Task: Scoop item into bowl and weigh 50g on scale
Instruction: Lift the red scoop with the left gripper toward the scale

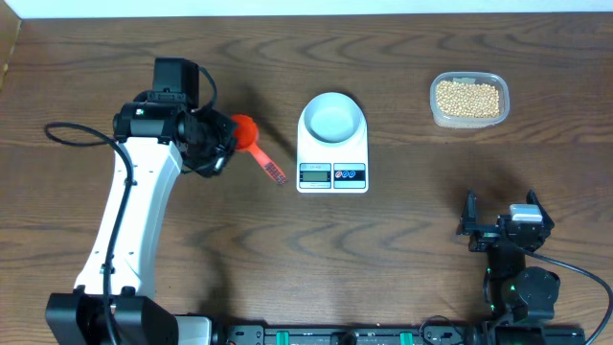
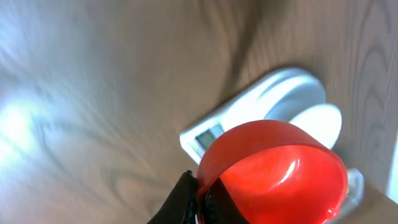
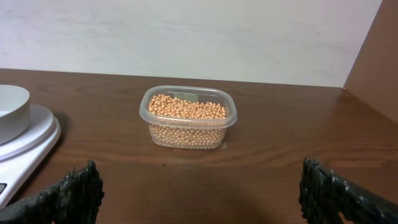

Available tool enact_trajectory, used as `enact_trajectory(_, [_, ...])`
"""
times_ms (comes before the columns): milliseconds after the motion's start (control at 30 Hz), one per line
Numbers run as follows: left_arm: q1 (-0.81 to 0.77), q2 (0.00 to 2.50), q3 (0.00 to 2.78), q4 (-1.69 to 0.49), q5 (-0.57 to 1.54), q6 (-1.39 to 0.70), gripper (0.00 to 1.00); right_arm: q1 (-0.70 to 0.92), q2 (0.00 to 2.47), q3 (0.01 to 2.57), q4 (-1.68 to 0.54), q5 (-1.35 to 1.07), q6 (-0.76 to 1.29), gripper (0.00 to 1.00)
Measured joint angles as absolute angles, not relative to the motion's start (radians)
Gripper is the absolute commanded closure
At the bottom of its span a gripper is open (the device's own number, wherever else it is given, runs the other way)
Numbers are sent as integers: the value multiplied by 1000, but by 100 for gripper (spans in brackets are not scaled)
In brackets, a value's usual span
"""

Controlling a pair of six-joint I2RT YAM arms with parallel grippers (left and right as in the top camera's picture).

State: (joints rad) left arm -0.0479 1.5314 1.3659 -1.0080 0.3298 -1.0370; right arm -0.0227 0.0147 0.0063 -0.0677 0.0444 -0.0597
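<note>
1. While the left gripper (image 1: 228,139) is clamped shut on the cup end of a red scoop (image 1: 245,127) in the overhead view, the scale (image 1: 332,171) lies just to its right. It is apart from the scoop's handle tip, with a strip of bare table (image 1: 402,240) between them.
2. The bowl (image 1: 331,117) sits on the scale's far half, to the right of that gripper.
3. The right gripper (image 1: 505,218) stands spread wide, holding nothing. The beans (image 1: 467,98) fill a clear tub (image 1: 436,107) well ahead of it and slightly left, near the table's far edge, and open wood lies between them.
4. Bare wood also separates tub and scale.
5. From the left wrist, the scoop's red cup sits right in front of the dark fingers (image 2: 186,199). Scale and bowl are blurred just beyond it, and open wood spreads to the left.
6. From the right wrist, the fingers (image 3: 74,193) stand far apart at the lower corners. The tub of beans is ahead and well apart, with clear wood around it. The table's far edge runs behind it against a pale wall, and scale and bowl are at the left.
</note>
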Motion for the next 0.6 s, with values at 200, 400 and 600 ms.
enact_trajectory(200, [-48, 1531, 1366, -1102, 424, -1135, 93, -23, 14, 6, -67, 45, -60, 1])
enact_trajectory(400, [-48, 1531, 1366, -1152, 448, -1207, 93, -23, 15, 6, -67, 44, -60, 1])
enact_trajectory(600, [-48, 1531, 1366, -1152, 451, -1261, 93, -23, 14, 6, -67, 45, -60, 1])
